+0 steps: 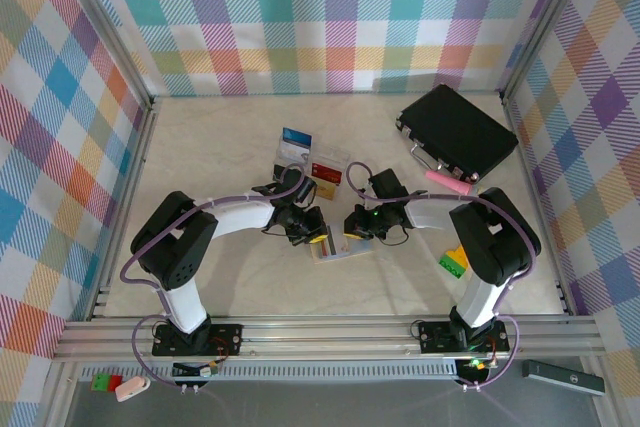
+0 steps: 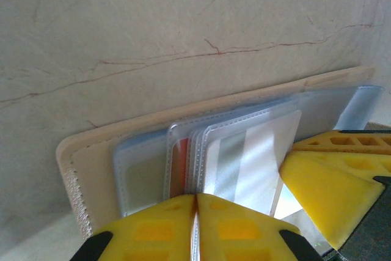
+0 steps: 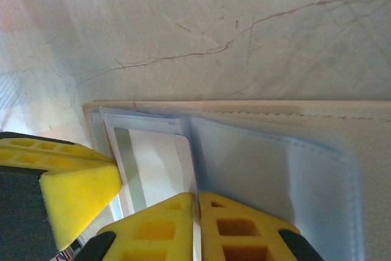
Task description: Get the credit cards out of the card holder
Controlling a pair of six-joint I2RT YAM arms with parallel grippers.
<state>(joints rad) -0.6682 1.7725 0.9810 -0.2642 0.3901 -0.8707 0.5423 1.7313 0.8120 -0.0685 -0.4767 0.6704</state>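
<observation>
Two robot arms are meeting at the centre of a pale marbled surface (image 1: 230, 277), working over an open holder (image 2: 91, 157) that is lying flat there. The left claw (image 2: 195, 224) is pinching nearly closed on the edge of the holder's clear sleeves, pinning it down. The right claw (image 3: 198, 218), just beside it, is also squeezing its pads together, seemingly on the edge of a white card (image 2: 259, 157) with a silver stripe that is poking partly out of its sleeve.

The extraction step appears to be under way: the card is gripped but not yet free. The next move is likely calling for a straight pull along the sleeve while the left claw is anchoring the holder. An orange card (image 2: 177, 172) is waiting in another sleeve.

The two claws are crowding each other, leaving little room. Towards the upper right, well apart, a black case (image 1: 455, 132) and a pink item (image 1: 447, 182) are lying; a clear tray (image 1: 310, 172) is sitting just above centre.
</observation>
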